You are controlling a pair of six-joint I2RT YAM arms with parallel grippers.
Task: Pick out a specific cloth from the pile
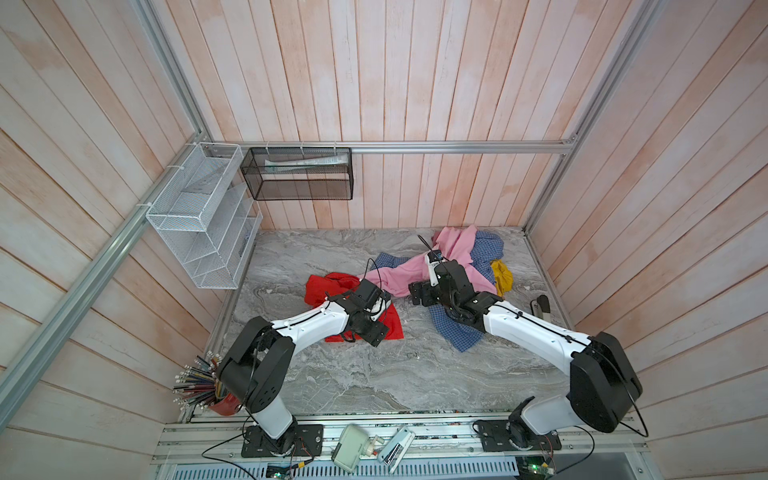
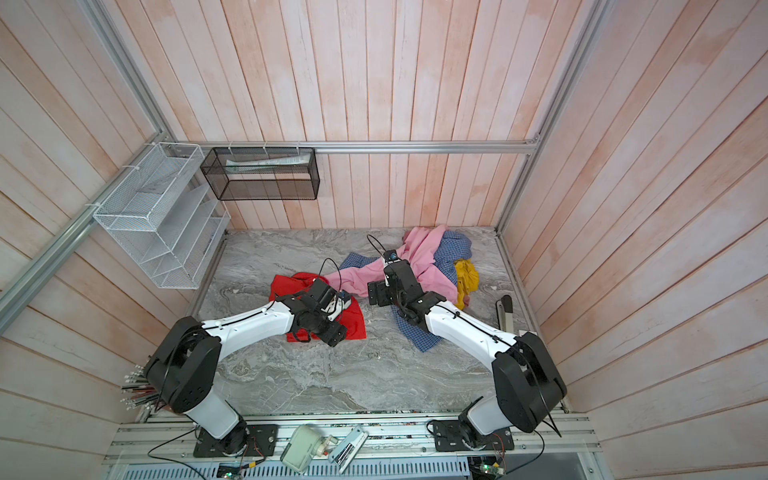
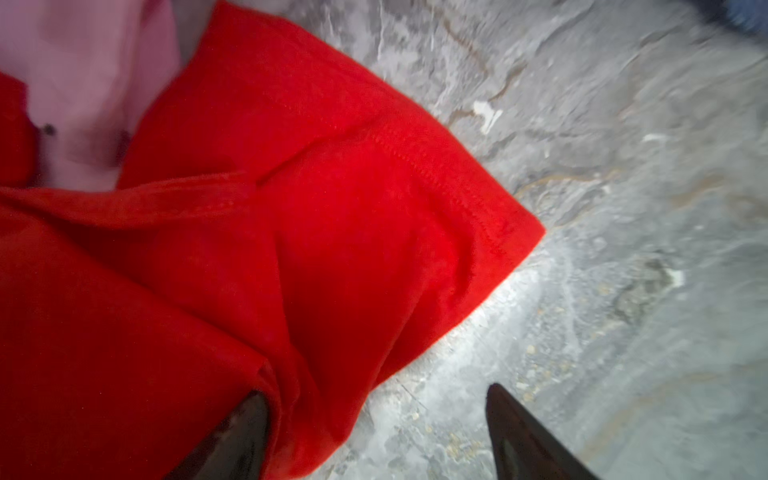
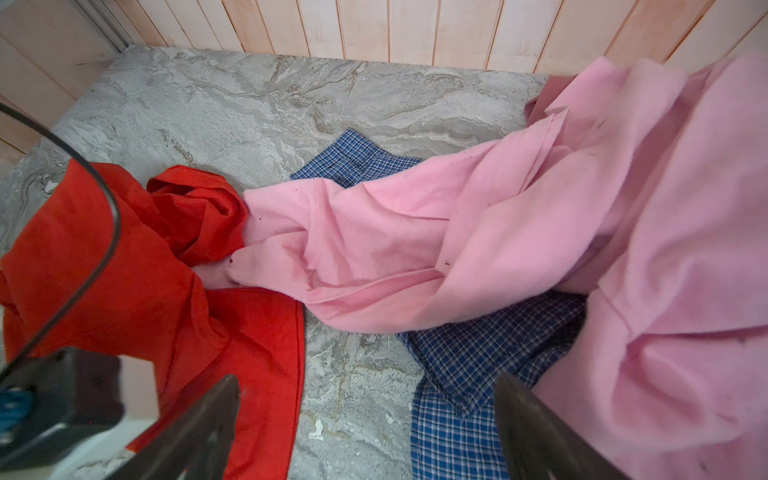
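We are finding the cloth [image 1: 320, 286] lying crumpled on the bench [image 1: 332, 374] toward its left edge, touching the pile's [image 1: 453, 253] pink sleeve [image 4: 332, 232]. Left fingers [image 3: 515, 436] are standing parted, one against the cloth. Right fingers [image 4: 536, 432] are spread, empty. We are judging it light, limp and snag-prone: take a bunched fold.

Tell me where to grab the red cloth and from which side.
On the red cloth, probably the hemmed corner: it lies flat on bare table, away from the pink garment touching its far side. Come down from the near side with the left gripper, whose fingers stand open there.
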